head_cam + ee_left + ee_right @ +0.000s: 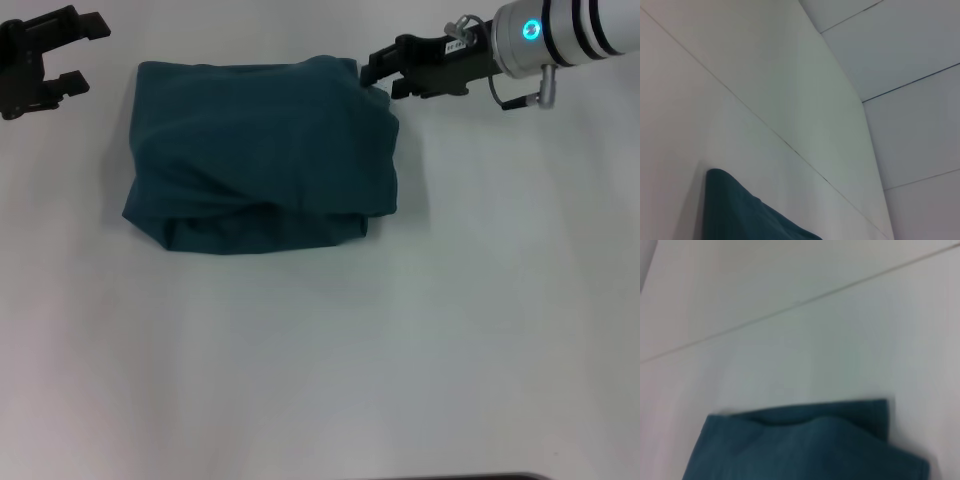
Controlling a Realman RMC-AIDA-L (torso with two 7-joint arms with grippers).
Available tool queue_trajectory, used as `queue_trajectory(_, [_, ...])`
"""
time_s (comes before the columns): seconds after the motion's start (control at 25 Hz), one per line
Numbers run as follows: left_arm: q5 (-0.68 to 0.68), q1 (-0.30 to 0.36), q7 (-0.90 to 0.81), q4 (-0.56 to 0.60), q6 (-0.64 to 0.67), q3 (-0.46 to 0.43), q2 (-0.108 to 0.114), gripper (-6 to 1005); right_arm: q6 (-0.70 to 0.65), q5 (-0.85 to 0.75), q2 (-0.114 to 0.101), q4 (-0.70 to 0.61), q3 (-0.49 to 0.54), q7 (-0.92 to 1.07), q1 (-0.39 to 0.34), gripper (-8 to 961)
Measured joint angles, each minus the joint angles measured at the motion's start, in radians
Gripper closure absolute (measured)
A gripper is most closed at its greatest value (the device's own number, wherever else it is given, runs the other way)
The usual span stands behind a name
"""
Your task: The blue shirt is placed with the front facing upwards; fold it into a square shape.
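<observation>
The blue shirt (260, 155) lies on the white table, folded into a rough, rumpled rectangle with a fold along its near edge. No lettering shows on the shirt. My right gripper (384, 79) is at the shirt's far right corner, open, with its fingertips right by the cloth. My left gripper (82, 53) hovers open off the shirt's far left corner, apart from the fabric. A corner of the shirt (740, 215) appears in the left wrist view. The right wrist view shows an edge of the shirt (805, 450).
The white table (400, 350) stretches wide in front of and to the right of the shirt. A wall with thin seams (790, 145) rises behind the table. A dark strip (460, 477) marks the table's near edge.
</observation>
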Motion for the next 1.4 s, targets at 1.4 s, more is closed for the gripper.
queue_trajectory(1.4, [0.005,-0.026,0.003,0.012,-0.029,0.003,0.01,61,-0.205,0.103,-0.16,0.089,0.02,0.016,0.001,420])
